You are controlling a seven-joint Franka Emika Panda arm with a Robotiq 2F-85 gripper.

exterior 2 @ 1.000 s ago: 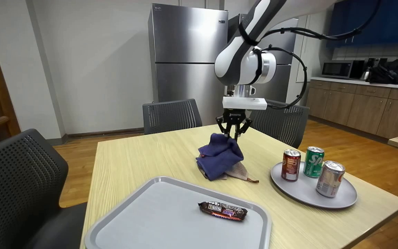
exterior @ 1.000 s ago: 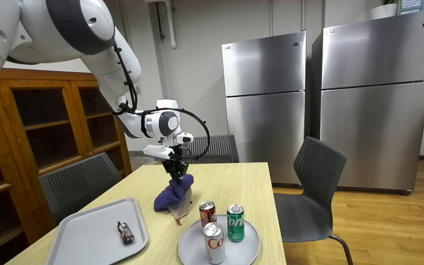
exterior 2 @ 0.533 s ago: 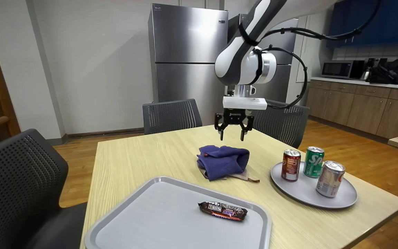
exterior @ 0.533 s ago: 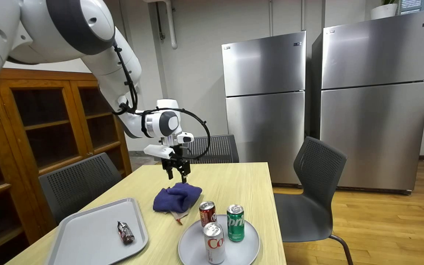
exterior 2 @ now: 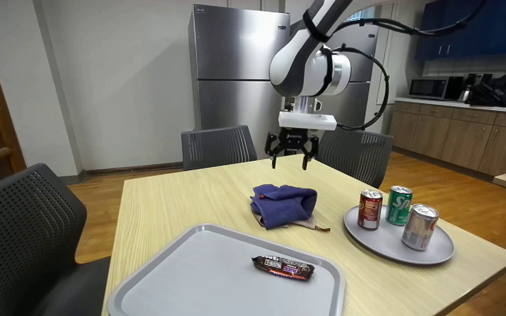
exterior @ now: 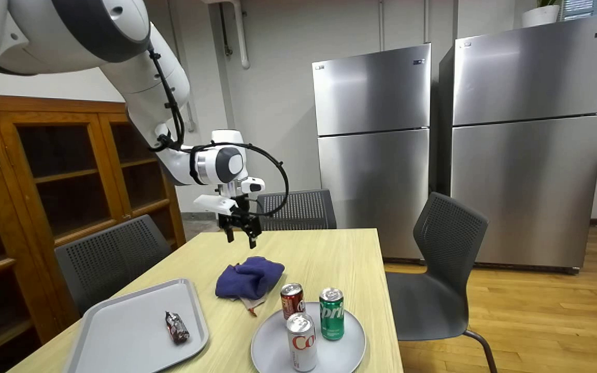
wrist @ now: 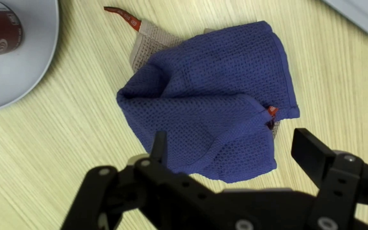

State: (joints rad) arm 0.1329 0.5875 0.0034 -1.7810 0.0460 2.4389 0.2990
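My tool point(exterior 2: 289, 165) hangs in the air above the tabletop point(exterior 2: 169, 199), its two fingers point(wrist: 311, 156) spread wide, with a broad gap between their tips. Below and near it, the blue cloth point(wrist: 209, 76) lies crumpled in loose folds on the tabletop, well apart from my fingertips in both exterior views. In my wrist view I look down on it, and one finger overlaps its edge in the picture. A beige woven layer point(wrist: 152, 43) peeks out from under the blue cloth; I cannot tell whether it is a separate piece. A red tag point(wrist: 125, 16) sticks out from a corner of that layer, on the plate's side, and a smaller red label point(wrist: 272, 111) shows beside a seam of the blue.

Near the cloth, but not touching it, I have a gray tray point(exterior 2: 191, 276) with a dark wrapped bar point(exterior 2: 283, 267) lying on it. On another side of the cloth, a round gray plate point(exterior 2: 376, 245) carries a dark red can point(exterior 2: 370, 210), a green can point(exterior 2: 399, 205) and a silver can point(exterior 2: 420, 227), all upright. Dark chairs point(exterior: 449, 238) stand around the tabletop, two steel refrigerators point(exterior: 373, 176) behind, and a wooden cabinet point(exterior: 109, 166) to one side.
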